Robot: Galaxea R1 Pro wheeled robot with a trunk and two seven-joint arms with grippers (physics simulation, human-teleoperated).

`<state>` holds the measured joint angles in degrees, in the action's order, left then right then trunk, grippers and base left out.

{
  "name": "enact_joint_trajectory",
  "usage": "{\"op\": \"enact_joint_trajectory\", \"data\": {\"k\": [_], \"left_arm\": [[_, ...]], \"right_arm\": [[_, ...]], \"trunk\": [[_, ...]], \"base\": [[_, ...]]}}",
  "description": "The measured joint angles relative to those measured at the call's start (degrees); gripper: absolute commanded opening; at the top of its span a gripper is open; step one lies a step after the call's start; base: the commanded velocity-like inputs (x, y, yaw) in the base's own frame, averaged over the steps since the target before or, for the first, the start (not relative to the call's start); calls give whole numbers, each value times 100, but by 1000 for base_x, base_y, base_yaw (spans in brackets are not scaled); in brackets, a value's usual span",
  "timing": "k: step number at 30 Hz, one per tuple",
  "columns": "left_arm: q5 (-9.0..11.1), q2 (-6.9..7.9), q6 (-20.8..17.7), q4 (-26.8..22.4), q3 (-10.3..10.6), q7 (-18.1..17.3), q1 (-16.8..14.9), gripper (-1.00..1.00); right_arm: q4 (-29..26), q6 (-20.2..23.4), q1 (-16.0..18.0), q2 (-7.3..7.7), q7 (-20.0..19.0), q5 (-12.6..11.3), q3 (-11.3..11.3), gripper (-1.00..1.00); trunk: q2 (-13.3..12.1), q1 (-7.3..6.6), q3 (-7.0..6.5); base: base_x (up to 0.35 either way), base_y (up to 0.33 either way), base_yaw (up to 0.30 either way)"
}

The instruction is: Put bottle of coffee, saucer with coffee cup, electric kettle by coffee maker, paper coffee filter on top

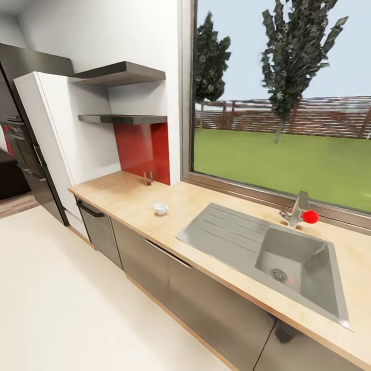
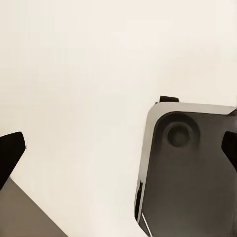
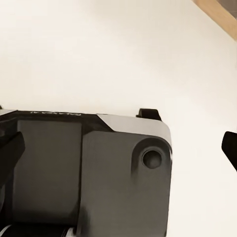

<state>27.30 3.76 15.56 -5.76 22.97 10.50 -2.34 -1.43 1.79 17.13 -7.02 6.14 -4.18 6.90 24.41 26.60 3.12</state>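
White, the coffee cup [image 1: 161, 208] stood on the wooden surface [image 1: 123, 193] between the red panel [image 1: 142, 149] and the sink [image 1: 268, 252]. Both the left claw [image 2: 118, 150] and the right claw [image 3: 121, 148] were spread wide, empty, above pale floor [image 1: 62, 299].

The countertop [image 1: 134, 198] looks like matt, pale speckled wood; the sink [image 1: 232, 233] is brushed steel; the cup [image 1: 161, 208] is glossy white; the cabinet fronts [image 1: 149, 265] are satin grey.

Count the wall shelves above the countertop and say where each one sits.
2. The upper shelf and the lower shelf are mounted one above the other, beside the window, above the red panel. More could be outside the picture.
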Motion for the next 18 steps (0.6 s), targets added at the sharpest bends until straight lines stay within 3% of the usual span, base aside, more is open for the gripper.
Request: {"op": "enact_joint_trajectory", "data": {"k": [7,18], "left_arm": [[0,0,0,0,0,0,0,100],[8,1,0,-4,0,0,0,100]], "right_arm": [[0,2,-2,-11,10,-8,0,100],[-9,4,-2,-17,11,-12,0,100]], "trunk": [[0,1,0],[-1,2,0]], "base": [[215,273,0],[107,323,0]]}}
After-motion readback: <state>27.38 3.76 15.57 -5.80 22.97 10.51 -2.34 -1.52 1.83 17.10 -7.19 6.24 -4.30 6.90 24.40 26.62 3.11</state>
